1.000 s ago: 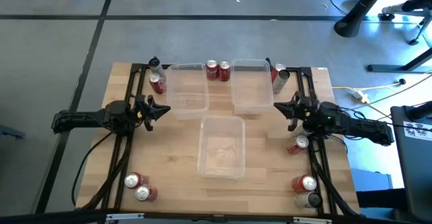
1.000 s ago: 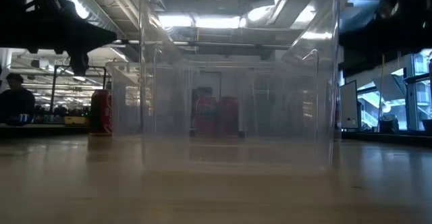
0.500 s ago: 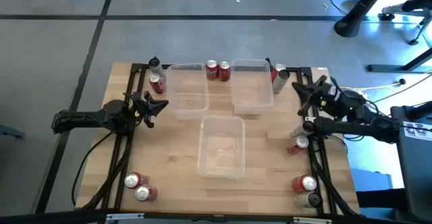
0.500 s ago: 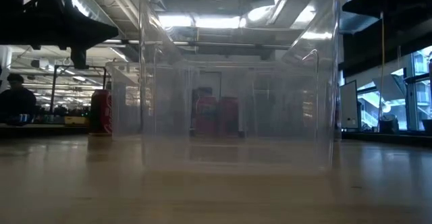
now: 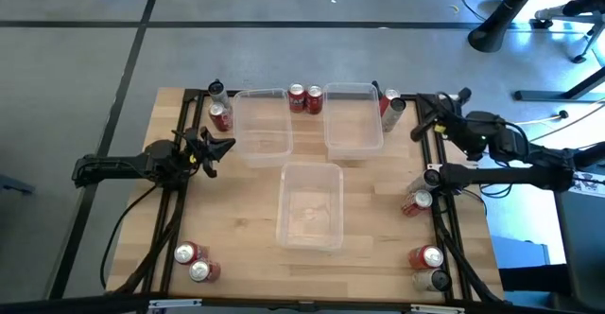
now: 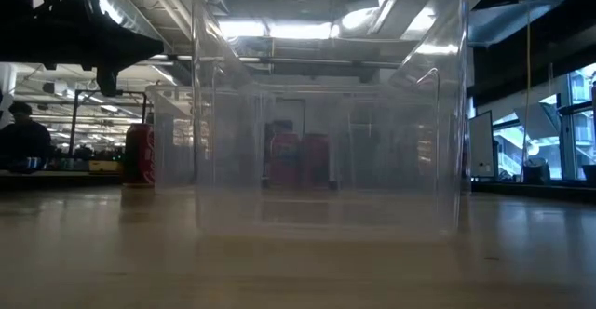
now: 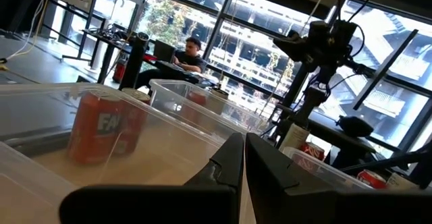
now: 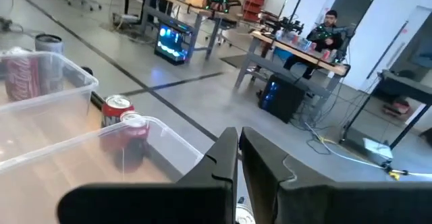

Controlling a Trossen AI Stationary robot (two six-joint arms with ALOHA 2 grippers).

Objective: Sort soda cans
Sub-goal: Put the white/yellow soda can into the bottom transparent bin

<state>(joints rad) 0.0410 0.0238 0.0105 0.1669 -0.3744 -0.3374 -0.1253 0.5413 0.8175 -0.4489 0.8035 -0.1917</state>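
Note:
Soda cans stand upright around the wooden table. Two red ones (image 5: 304, 98) stand between the far bins, and a dark one (image 5: 217, 92) and a red one (image 5: 221, 117) at the far left. Another pair (image 5: 388, 106) is at the far right, two red ones (image 5: 195, 262) near left, and a red (image 5: 425, 257) and a dark one (image 5: 432, 279) near right. A red and a dark one stand at the middle right. My left gripper (image 5: 227, 147) (image 7: 244, 158) is shut and holds nothing, left of the far-left bin. My right gripper (image 5: 417, 131) (image 8: 239, 150) is shut and holds nothing, raised above the table's right side.
Three clear plastic bins stand on the table: one at the far left (image 5: 262, 125), one at the far right (image 5: 353, 117) and one near the middle (image 5: 309, 205). Black frame rails (image 5: 180, 210) run along both sides. People sit at desks in the room beyond.
My right gripper has risen well above the table and swung toward the far edge, rolling and tipping its wrist as it went; its fingers have stayed shut. No can or bin has moved.

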